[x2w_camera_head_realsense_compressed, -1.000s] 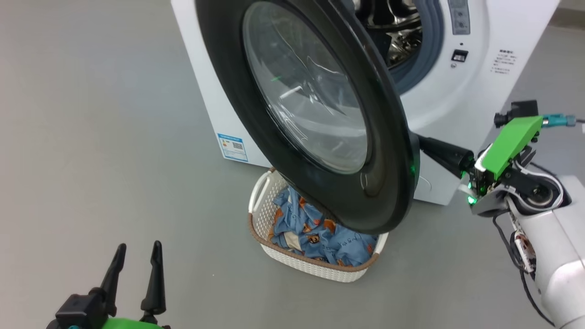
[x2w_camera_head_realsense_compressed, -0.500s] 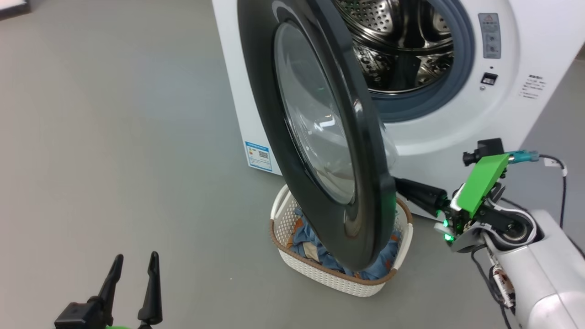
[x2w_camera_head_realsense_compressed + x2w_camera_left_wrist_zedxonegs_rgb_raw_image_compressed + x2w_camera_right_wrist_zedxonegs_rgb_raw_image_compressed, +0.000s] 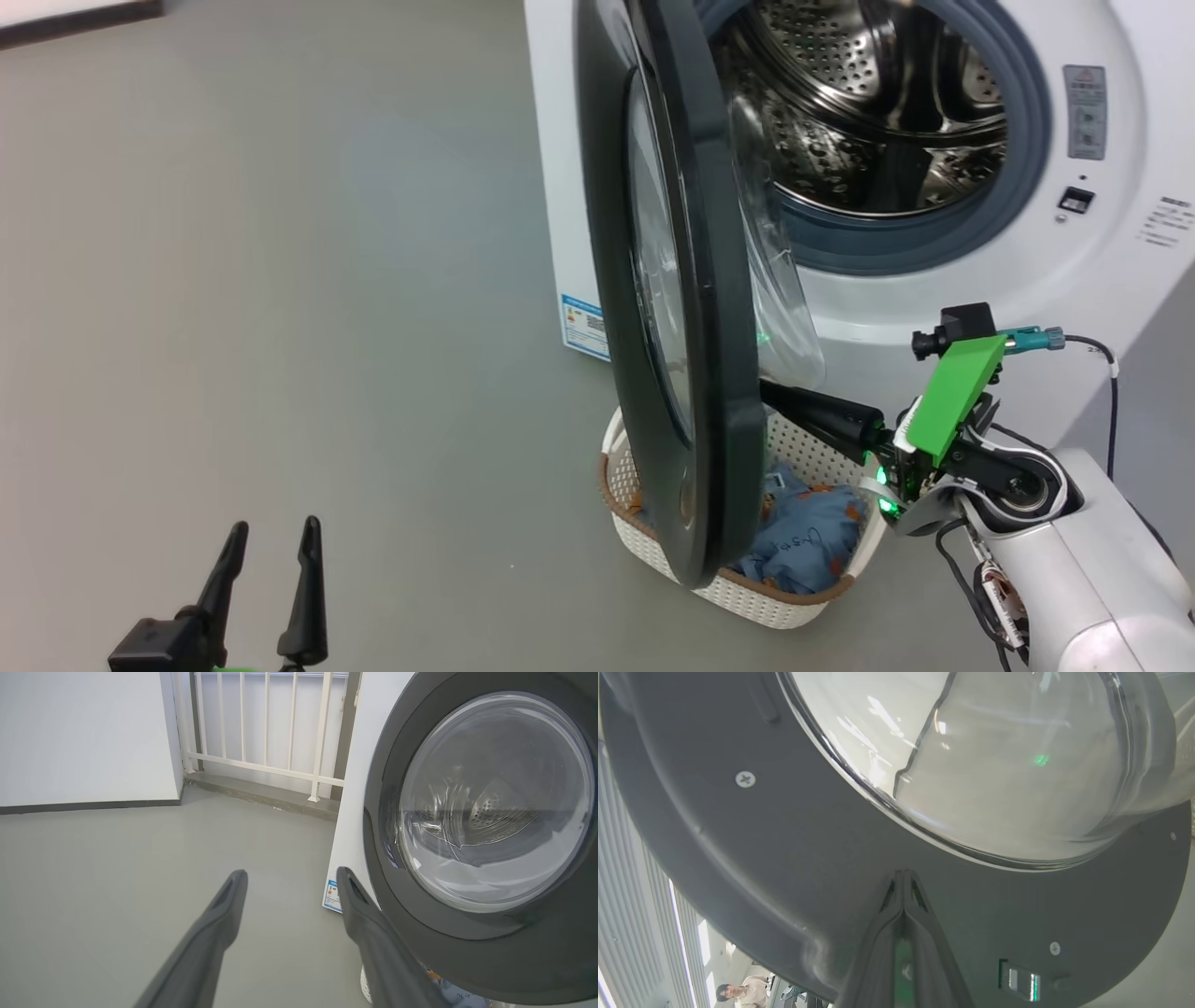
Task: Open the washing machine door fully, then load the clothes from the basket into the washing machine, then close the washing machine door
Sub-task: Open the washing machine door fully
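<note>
The washing machine (image 3: 934,308) stands with its steel drum (image 3: 868,112) exposed. The washing machine door (image 3: 691,373) is swung out and shows edge-on in the head view. My right gripper (image 3: 770,390) is shut with nothing in it, its tips pressed against the door's inner face (image 3: 784,858) just below the glass bowl (image 3: 994,765). Under the door sits the basket (image 3: 747,588) with the clothes (image 3: 803,532) inside. My left gripper (image 3: 272,525) hangs open over bare floor at the lower left, apart from the door's outer face (image 3: 467,942).
Grey floor (image 3: 280,280) stretches wide to the left of the machine. A white railing (image 3: 266,742) and a wall (image 3: 84,737) stand behind. A person (image 3: 747,991) shows far off past the door's edge in the right wrist view.
The door has swung further out from the machine, from facing the head camera to edge-on, with my shut right gripper staying against its inner side. The head view has shifted. My left gripper has moved a little, staying level.
</note>
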